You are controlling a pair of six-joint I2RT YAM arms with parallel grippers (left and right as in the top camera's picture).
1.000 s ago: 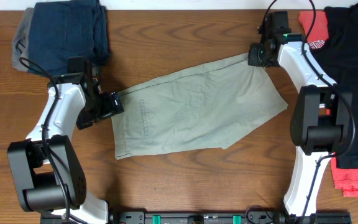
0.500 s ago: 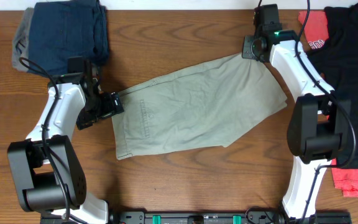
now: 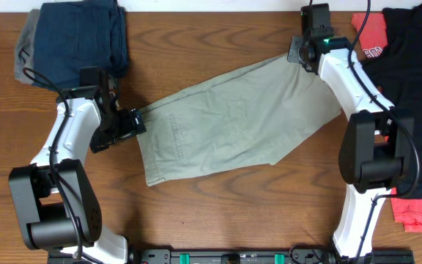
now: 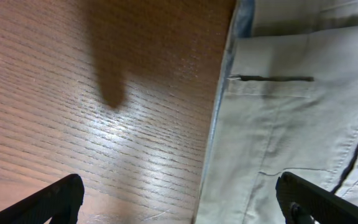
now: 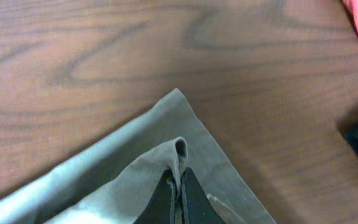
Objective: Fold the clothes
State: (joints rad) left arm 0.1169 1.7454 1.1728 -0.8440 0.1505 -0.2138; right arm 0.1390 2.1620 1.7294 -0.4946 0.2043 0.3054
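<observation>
The shorts [image 3: 226, 121] lie on the tabletop [image 3: 218, 220] with one corner lifted, running from the right hand [image 5: 179, 190], pinched tight on a hem corner, toward the left hand [image 4: 179, 196], spread wide above the waistband edge and holding nothing. This looks like straightening before the first fold; next, the left hand must grip that edge.

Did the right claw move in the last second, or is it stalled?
Yes. The right claw, shut on a corner of the shorts, went toward the far edge of the table, dragging the cloth with it.
</observation>
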